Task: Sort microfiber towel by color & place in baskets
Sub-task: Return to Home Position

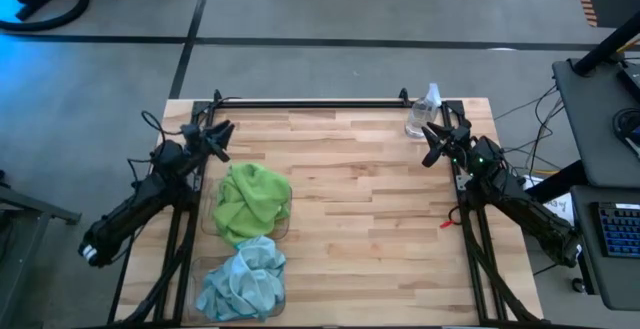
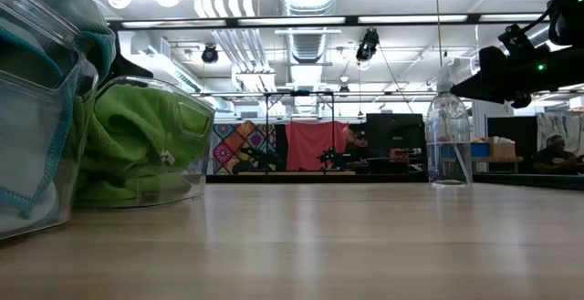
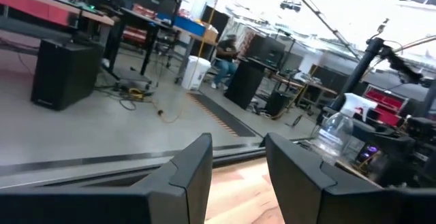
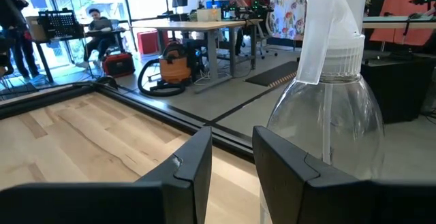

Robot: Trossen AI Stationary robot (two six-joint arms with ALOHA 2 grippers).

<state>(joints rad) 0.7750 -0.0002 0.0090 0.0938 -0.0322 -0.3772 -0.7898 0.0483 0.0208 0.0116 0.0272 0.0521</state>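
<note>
Lime green microfiber towels [image 1: 250, 201] lie heaped in one clear basket [image 2: 195, 127] at the table's left. Pale blue-teal towels [image 1: 243, 281] fill the other basket [image 2: 36, 168], nearer the front edge. My left gripper [image 1: 218, 137] hovers above the table's far left, beyond the green heap, pointing level. Its fingers are open with nothing between them [image 3: 237, 149]. My right gripper [image 1: 432, 141] hovers at the far right, just short of the spray bottle. It is mostly shut and holds nothing [image 4: 231, 142].
A clear spray bottle [image 1: 424, 115] stands upright at the far right corner, close in front of my right gripper [image 2: 449, 136]. Bare wooden table top [image 1: 370, 229] spreads between the baskets and the right arm. A black frame rail [image 1: 310, 102] runs along the far edge.
</note>
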